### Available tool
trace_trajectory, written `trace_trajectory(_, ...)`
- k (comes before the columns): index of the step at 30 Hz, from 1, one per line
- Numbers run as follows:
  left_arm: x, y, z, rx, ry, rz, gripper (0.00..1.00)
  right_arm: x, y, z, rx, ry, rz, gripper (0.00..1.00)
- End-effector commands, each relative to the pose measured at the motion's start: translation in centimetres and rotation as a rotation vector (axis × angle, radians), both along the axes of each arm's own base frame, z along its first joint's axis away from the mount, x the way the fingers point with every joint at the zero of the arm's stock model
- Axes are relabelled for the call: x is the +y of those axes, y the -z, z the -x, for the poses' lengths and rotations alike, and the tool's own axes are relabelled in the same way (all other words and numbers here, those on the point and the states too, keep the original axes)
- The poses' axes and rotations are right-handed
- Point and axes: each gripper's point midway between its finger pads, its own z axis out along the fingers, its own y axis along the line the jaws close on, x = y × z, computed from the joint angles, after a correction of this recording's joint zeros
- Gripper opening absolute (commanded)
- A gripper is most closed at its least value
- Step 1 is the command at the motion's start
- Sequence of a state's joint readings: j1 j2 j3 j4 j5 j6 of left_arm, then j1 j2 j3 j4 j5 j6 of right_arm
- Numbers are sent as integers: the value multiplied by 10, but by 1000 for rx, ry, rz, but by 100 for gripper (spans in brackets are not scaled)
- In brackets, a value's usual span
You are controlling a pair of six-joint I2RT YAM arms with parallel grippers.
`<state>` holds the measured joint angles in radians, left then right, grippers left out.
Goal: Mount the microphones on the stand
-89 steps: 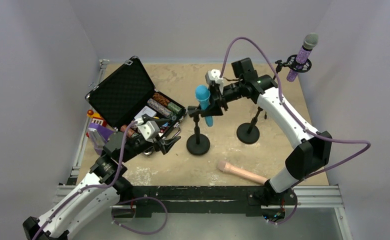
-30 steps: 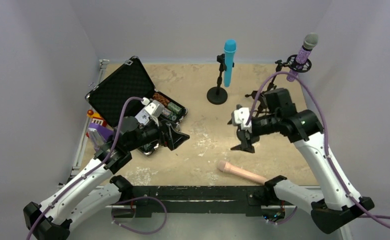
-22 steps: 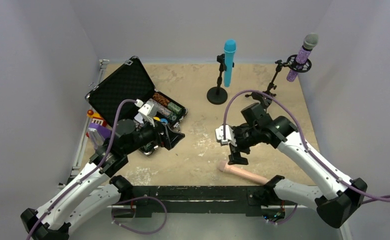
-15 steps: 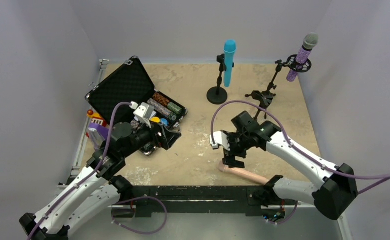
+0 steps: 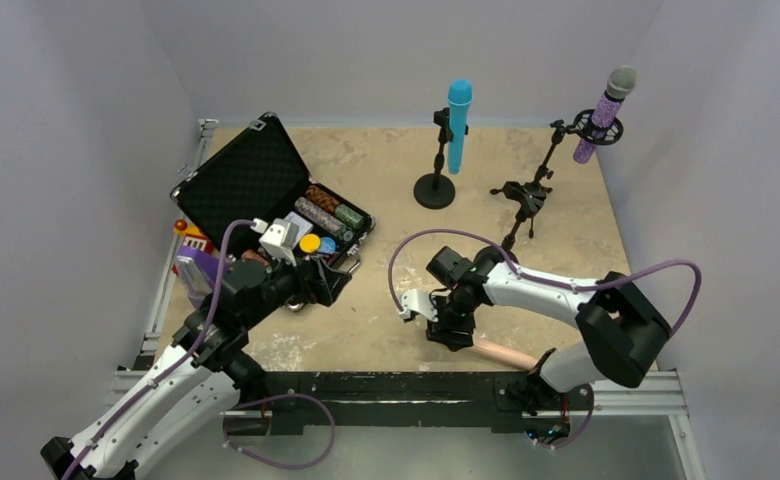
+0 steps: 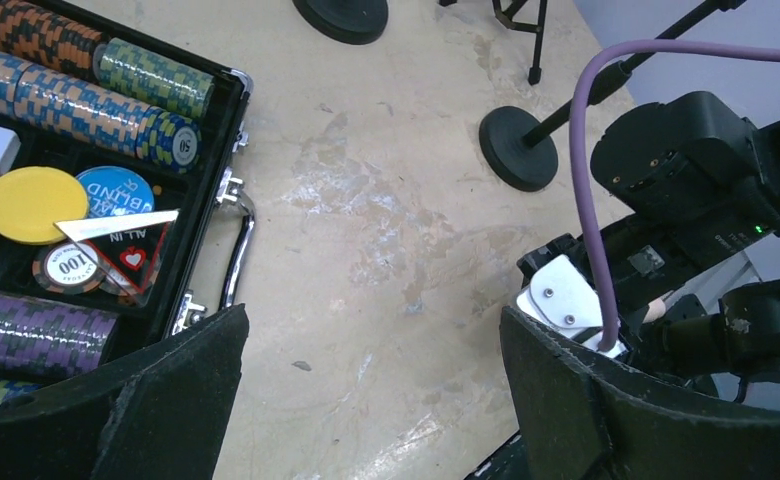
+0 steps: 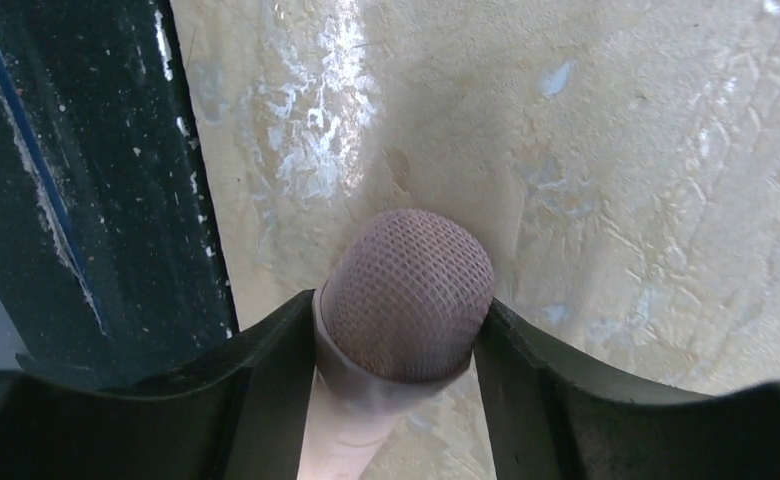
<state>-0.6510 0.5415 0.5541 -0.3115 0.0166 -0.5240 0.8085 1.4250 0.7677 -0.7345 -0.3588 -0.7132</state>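
Note:
The peach-pink microphone (image 5: 501, 352) lies on the table by the front rail. Its mesh head (image 7: 406, 290) sits between my right gripper's (image 5: 451, 330) two fingers, which are closing on both sides of it (image 7: 398, 320). The bright-blue microphone (image 5: 458, 120) stands upright in a round-base stand (image 5: 434, 190) at the back. The glittery purple microphone (image 5: 604, 110) sits in the boom clip of a tripod stand (image 5: 524, 195). A bare round-base stand (image 6: 519, 150) stands just behind my right arm. My left gripper (image 5: 331, 280) hangs open over bare table (image 6: 371, 340).
An open black case (image 5: 256, 190) of poker chips (image 6: 96, 95) lies at the left, its handle (image 6: 234, 250) beside my left fingers. The black front rail (image 7: 86, 200) runs close to the pink microphone's head. Purple cables loop off both arms.
My right arm swung from mid-table down to the front edge, lowered over the pink microphone's head and is closing its jaws onto it. My left arm pulled back slightly.

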Motion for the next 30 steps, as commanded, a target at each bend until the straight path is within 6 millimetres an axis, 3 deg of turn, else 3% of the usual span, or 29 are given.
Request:
trace_trajectory(1,7,4,0,12,-49,23,99,15,2,-13,-19,17,-1,59)
trace_trajectory(5,5,8,4,33,-37,34,99,20,8,-14,23,7,35,55)
trace_trajectory(8,-4,9,10,41,17,69,99,33,-1,-10,72,-7,-13,24)
trace_trajectory(10,-11,8,14,28,61,96,99,47,-18,-10,91,-20,-82,14)
trace_trajectory(12,-21,5,18,6,120,127,98,65,-47,-17,91,-28,-177,9)
trace_trajectory(15,-34,-4,24,-54,214,170,98,95,-112,-44,50,-12,-369,5)
trace_trajectory(19,-49,-21,26,-156,302,255,97,109,-203,-91,2,59,-636,4)
trace_trajectory(22,-60,-29,17,-199,310,312,96,114,-261,-110,-16,92,-813,3)
trace_trajectory(25,-75,-52,7,-260,337,354,96,120,-299,-116,-1,140,-936,4)
trace_trajectory(30,-104,-70,-21,-265,324,299,96,130,-336,-121,27,202,-1063,4)
